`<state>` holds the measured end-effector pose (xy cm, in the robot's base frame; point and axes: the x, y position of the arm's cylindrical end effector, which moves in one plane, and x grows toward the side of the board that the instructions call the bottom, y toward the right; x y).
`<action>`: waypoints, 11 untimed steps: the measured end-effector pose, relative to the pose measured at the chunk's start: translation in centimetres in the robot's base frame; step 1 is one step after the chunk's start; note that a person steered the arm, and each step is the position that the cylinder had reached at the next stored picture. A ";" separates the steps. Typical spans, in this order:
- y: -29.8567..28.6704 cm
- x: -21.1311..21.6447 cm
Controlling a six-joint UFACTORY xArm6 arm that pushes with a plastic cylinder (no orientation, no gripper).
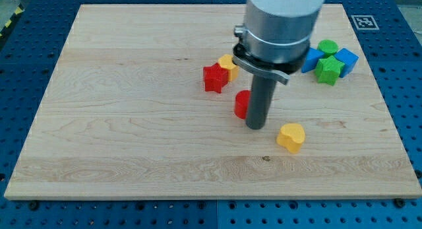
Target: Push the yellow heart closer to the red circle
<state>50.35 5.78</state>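
Observation:
The yellow heart [291, 136] lies on the wooden board [132, 123], below and right of the middle. The red circle [241, 103] stands up and left of it, partly hidden behind my rod. My tip [255, 126] rests on the board just right of the red circle and left of the yellow heart, with a small gap to the heart.
A red star-shaped block [214, 78] and a yellow block [229, 66] touch each other up and left of the red circle. At the top right sit a green cylinder [328, 47], a green star-shaped block [328, 69] and two blue blocks [347, 59], [310, 59].

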 end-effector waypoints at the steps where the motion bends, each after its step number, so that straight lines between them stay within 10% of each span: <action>1: -1.5 -1.6; 3: -2.0 -3.8; 5: 0.0 7.3; 7: 10.4 6.9; 11: 5.3 1.5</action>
